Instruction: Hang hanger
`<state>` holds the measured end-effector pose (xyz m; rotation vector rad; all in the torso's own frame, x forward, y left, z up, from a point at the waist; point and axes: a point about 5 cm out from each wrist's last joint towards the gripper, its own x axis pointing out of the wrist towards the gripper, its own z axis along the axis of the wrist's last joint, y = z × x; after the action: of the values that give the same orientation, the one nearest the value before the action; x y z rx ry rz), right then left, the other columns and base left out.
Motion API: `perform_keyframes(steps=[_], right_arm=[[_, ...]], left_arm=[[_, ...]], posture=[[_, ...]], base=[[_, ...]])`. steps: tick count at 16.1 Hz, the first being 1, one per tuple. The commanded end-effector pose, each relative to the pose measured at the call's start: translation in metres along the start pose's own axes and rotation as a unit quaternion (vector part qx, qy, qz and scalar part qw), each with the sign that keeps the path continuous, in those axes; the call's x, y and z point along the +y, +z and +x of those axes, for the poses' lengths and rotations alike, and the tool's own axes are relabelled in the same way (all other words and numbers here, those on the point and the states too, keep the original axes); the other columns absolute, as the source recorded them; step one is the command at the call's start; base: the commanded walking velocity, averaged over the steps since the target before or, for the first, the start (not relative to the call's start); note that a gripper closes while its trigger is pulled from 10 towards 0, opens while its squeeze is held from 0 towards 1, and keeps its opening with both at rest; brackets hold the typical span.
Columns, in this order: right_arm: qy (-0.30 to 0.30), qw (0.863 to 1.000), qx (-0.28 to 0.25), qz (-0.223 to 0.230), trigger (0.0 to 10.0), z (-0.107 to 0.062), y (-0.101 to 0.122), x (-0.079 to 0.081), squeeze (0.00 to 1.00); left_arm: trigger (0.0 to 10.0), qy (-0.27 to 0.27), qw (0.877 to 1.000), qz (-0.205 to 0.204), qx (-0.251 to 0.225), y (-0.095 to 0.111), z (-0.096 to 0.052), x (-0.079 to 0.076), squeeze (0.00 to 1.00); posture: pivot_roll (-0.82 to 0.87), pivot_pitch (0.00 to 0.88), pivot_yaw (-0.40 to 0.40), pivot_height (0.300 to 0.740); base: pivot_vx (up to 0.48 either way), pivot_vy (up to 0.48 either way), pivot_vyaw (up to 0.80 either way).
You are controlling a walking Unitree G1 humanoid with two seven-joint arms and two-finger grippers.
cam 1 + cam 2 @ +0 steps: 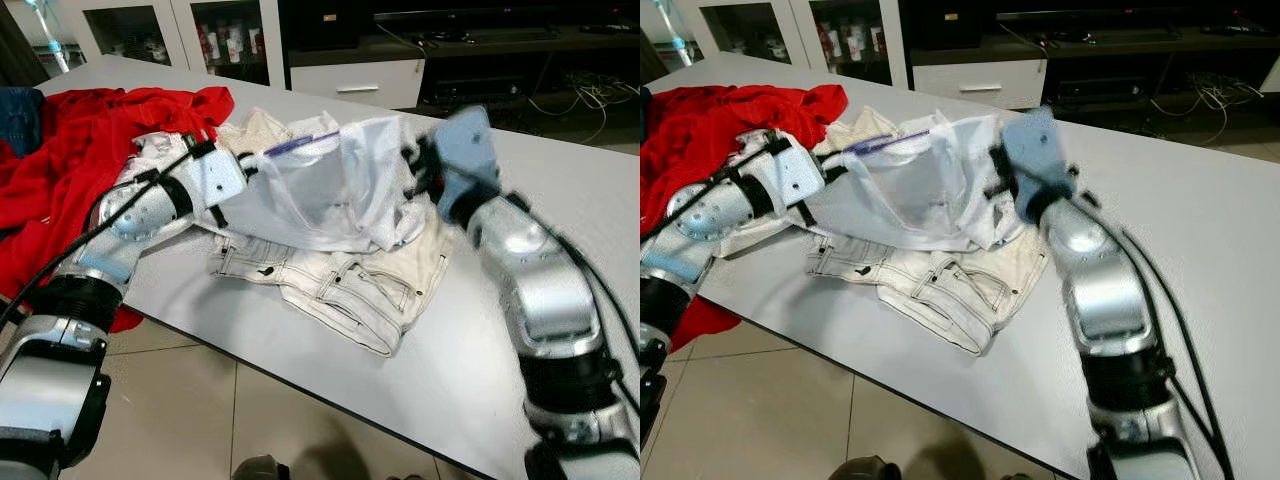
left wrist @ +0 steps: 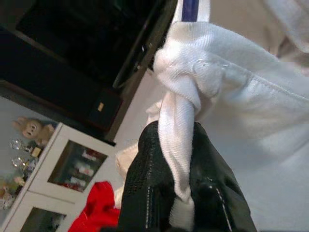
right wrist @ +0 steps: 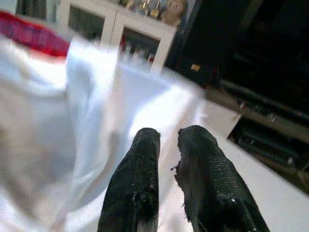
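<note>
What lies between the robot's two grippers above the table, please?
A white shirt spans the stretch, seen from the left eye view. The left gripper pinches one bunched edge; the right gripper is at the other side.

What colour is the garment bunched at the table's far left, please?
Red; clearest in the left eye view.

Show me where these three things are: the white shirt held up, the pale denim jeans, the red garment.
white shirt [image 1: 330,190], left eye view, on its raised front panel.
pale denim jeans [image 1: 350,290], left eye view, on the pocket area.
red garment [image 1: 80,150], left eye view, on its crumpled middle.
</note>
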<state>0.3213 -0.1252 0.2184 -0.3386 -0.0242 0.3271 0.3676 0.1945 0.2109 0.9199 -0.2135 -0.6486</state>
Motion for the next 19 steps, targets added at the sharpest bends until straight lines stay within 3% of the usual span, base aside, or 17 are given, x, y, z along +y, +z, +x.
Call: perform_keyframes(steps=[1, 2, 6, 8, 11, 13, 14, 16, 18, 19], right_arm=[[0.005, 1.000, -0.002, -0.003, 10.0, 0.001, 0.000, 0.009, 0.00], [0.023, 1.000, 0.001, 0.001, 10.0, 0.003, -0.004, 0.025, 0.00], [0.094, 0.995, 0.000, 0.015, 10.0, 0.007, -0.006, 0.060, 0.00], [0.057, 0.998, 0.019, 0.027, 10.0, 0.018, -0.013, 0.057, 0.00], [-0.026, 0.998, 0.047, 0.029, 10.0, 0.027, -0.027, 0.040, 0.00], [-0.065, 0.997, 0.036, 0.031, 10.0, 0.030, -0.024, 0.030, 0.00], [-0.089, 0.995, 0.003, 0.041, 10.0, 0.031, -0.011, 0.020, 0.00], [-0.081, 0.995, -0.043, 0.038, 10.0, 0.029, 0.007, 0.018, 0.00], [0.012, 0.996, -0.091, 0.019, 10.0, 0.022, 0.024, 0.037, 0.00], [0.022, 0.994, -0.109, 0.016, 10.0, 0.017, 0.030, 0.039, 0.00]], left_arm=[[10.0, 0.026, 0.999, -0.001, -0.027, 0.009, -0.003, 0.017, 0.00], [10.0, 0.039, 0.997, -0.017, -0.059, 0.019, -0.002, 0.024, 0.00], [10.0, 0.045, 0.995, -0.029, -0.089, 0.030, 0.000, 0.034, 0.00], [10.0, 0.036, 0.995, -0.029, -0.094, 0.031, 0.000, 0.033, 0.00], [10.0, 0.033, 0.994, -0.033, -0.100, 0.032, -0.002, 0.032, 0.00], [10.0, 0.032, 0.994, -0.034, -0.100, 0.031, -0.003, 0.032, 0.00], [10.0, 0.030, 0.994, -0.038, -0.098, 0.030, -0.004, 0.030, 0.00], [10.0, 0.029, 0.995, -0.039, -0.091, 0.026, -0.005, 0.027, 0.00], [10.0, 0.033, 0.995, -0.041, -0.087, 0.025, -0.004, 0.026, 0.00], [10.0, 0.034, 0.995, -0.042, -0.086, 0.025, -0.003, 0.025, 0.00]], posture=[[0.15, 0.000, 0.061, 0.740], [0.15, 0.000, 0.065, 0.740], [0.15, 0.000, 0.069, 0.740], [0.15, 0.000, 0.069, 0.740], [0.16, 0.000, 0.065, 0.740], [0.16, 0.000, 0.064, 0.740], [0.17, 0.000, 0.062, 0.740], [0.17, 0.000, 0.062, 0.740], [0.16, 0.000, 0.064, 0.740], [0.16, 0.000, 0.064, 0.740]], base=[[0.000, 0.000, 0.00], [0.000, 0.000, 0.00], [0.000, 0.000, 0.00], [0.000, 0.000, 0.00], [0.000, 0.000, 0.00], [0.000, 0.000, 0.00], [0.000, 0.000, 0.00], [0.000, 0.000, 0.00], [0.000, 0.000, 0.00], [0.000, 0.000, 0.00]])
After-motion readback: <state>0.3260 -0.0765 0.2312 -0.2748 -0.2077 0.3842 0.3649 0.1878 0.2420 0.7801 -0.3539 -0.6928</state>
